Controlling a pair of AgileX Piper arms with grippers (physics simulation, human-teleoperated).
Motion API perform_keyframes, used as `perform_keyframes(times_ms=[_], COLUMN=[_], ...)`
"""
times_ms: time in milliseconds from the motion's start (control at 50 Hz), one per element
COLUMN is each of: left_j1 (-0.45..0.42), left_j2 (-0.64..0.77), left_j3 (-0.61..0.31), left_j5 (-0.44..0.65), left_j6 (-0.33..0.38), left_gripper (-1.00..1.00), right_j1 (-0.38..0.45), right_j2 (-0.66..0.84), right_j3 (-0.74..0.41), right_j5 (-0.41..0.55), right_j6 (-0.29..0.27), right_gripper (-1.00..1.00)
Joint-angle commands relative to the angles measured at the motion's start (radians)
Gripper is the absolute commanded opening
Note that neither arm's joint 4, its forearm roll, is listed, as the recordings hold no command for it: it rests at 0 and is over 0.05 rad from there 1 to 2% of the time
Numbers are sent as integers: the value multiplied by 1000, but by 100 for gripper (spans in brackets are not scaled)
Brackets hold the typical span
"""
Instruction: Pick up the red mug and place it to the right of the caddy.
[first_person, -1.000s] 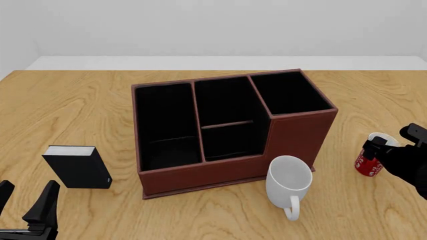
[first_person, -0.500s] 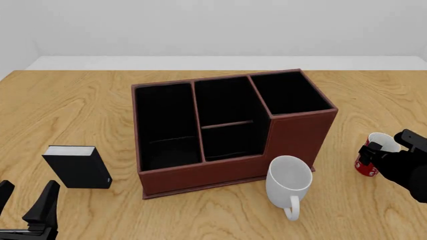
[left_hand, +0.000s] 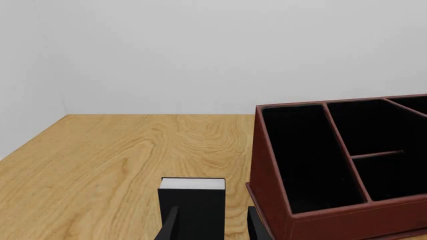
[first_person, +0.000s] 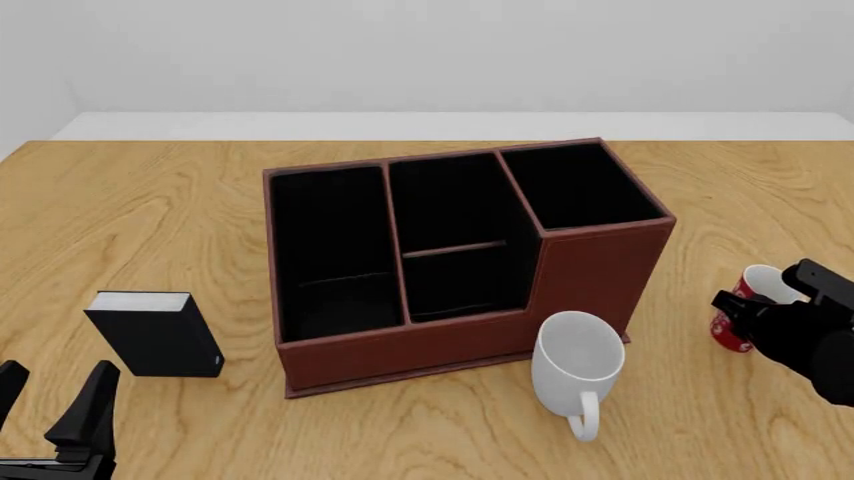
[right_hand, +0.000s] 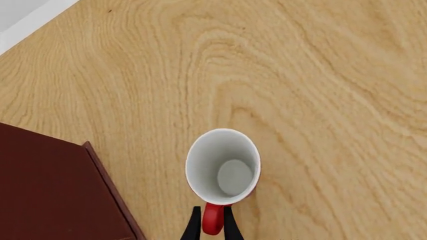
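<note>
The red mug (first_person: 731, 333) is to the right of the caddy (first_person: 587, 270), well apart from it, with my right arm covering most of it. From above, the right wrist view shows the red mug (right_hand: 223, 167) upright, with its white inside, and the caddy (right_hand: 53, 190) beside it. My right gripper (right_hand: 212, 227) is shut on the mug's red handle, one finger on each side. In the front view the right gripper (first_person: 755, 318) sits at the mug's near side. My left gripper (first_person: 51, 400) is open and holds nothing, near the table's front left corner.
A larger white mug (first_person: 577, 365) stands just in front of the caddy's right end. A small black box (first_person: 158, 335) stands left of the caddy and straight ahead of my left gripper (left_hand: 213, 230), as black box (left_hand: 192, 205) beside the caddy (left_hand: 267, 170).
My right gripper has shifted a little to the left, and the red mug has stayed nearly in place. The left arm has not moved.
</note>
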Motion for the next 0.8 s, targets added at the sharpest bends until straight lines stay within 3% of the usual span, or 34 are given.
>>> perform_keyframes(times_ms=[20,260,360,400,460,800], left_j1=[0,0,0,0,0,0], left_j2=[0,0,0,0,0,0], left_j3=[0,0,0,0,0,0], left_j5=[0,0,0,0,0,0], left_j6=[0,0,0,0,0,0], left_gripper=[100,100,100,100,100,100], right_j1=[-7,-30,-49,-66,-69,-10], right_j2=[-40,-83,-105,-126,-136,-135], right_j3=[8,25,39,44,50,85], right_j5=[26,38,39,42,46,-24], right_j6=[-26,-75,-119,-165,-174,-231], right_gripper=[-100,-100,-100,-100,-100,-100])
